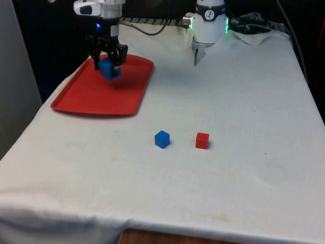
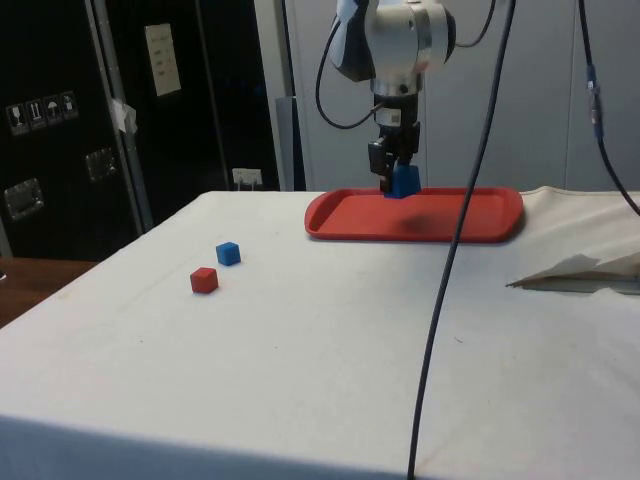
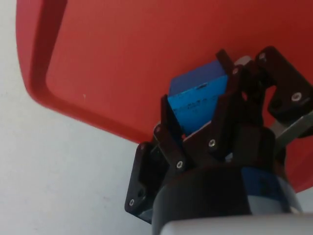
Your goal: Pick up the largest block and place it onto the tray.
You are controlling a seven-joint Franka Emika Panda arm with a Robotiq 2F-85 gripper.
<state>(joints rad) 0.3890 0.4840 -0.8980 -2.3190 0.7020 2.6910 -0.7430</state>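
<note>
A large blue block hangs just above the red tray, and my gripper is shut on it. In the side view the gripper holds the block over the tray. From the wrist camera the black fingers press on both sides of the block, with the tray's floor beneath it.
A small blue cube and a small red cube lie side by side on the white cloth, well off the tray towards the table's near half. They also appear in the side view: blue cube, red cube.
</note>
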